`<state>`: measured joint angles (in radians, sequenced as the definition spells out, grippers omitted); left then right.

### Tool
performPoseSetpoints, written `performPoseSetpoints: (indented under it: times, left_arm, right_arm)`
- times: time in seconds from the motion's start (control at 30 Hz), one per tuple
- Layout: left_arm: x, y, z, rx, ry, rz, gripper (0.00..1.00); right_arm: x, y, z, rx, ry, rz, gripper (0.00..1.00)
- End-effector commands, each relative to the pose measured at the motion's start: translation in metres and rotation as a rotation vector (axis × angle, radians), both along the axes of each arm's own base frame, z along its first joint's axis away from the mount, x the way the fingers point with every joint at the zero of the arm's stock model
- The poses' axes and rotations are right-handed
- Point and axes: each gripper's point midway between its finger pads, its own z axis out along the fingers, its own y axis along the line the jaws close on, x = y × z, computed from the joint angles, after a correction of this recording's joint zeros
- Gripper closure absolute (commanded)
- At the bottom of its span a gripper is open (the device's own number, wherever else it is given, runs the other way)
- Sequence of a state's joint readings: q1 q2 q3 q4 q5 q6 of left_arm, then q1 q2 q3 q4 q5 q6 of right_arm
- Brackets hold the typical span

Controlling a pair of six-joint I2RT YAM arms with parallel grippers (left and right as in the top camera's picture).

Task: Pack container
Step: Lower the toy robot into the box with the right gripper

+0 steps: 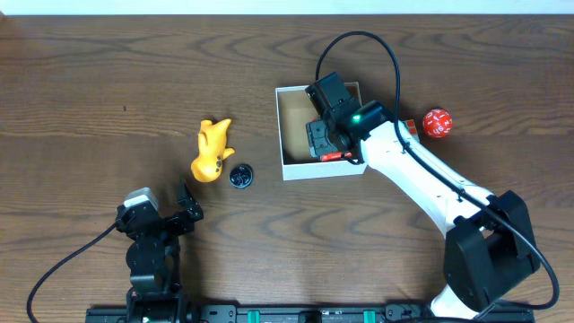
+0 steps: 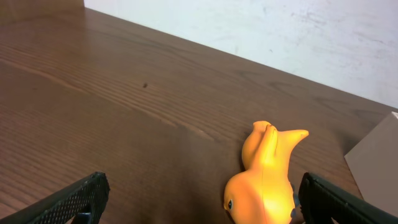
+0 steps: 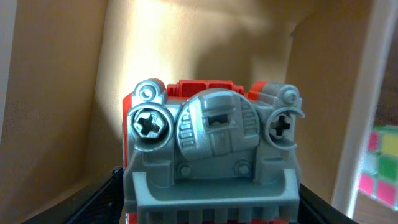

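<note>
Container (image 1: 294, 126) right of table centre, toward far edge. Right pincer (image 3: 211, 205) inside it, clamped on red-and-grey toy (image 3: 211, 137). Left pincer (image 1: 188, 208) agape near front edge. Advised: lower until toy meets floor, clear of walls, then release.

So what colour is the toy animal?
Orange-yellow; the toy animal shows best in the left wrist view.

Bottom edge cuts dolphin (image 2: 264, 180) and toy (image 3: 211, 155); cube (image 3: 380, 167) blurred, cropped at right; black disc (image 1: 240, 176) too small to identify.
</note>
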<state>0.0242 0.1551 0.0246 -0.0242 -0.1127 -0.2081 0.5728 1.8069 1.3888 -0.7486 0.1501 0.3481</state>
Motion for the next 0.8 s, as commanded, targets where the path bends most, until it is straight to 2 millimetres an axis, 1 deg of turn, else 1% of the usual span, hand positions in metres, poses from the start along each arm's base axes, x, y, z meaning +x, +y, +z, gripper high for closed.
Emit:
performPoseSetpoints:
  times: [0.0,0.1,0.43,0.63,0.77]
  left_arm:
    - [-0.004,0.005,-0.017,0.019,0.052,0.024,0.02]
    - [-0.004,0.005,-0.017,0.019,0.052,0.025,0.02]
    - [-0.004,0.005,-0.017,0.019,0.052,0.024,0.02]
    - [-0.004,0.005,-0.017,0.019,0.052,0.024,0.02]
    - [-0.004,0.005,-0.017,0.019,0.052,0.024,0.02]
  right_arm:
    - [0.017,-0.004,0.019,-0.041,-0.101,-0.015,0.76]
    - [0.024,-0.008,0.023,-0.077,-0.143,-0.009,0.76]
    - [0.033,-0.027,0.026,-0.123,-0.171,-0.060,0.76]
    - [0.036,-0.031,0.016,-0.125,-0.154,-0.088,0.76]
    - [0.039,-0.029,0.008,-0.124,-0.147,-0.088,0.77]
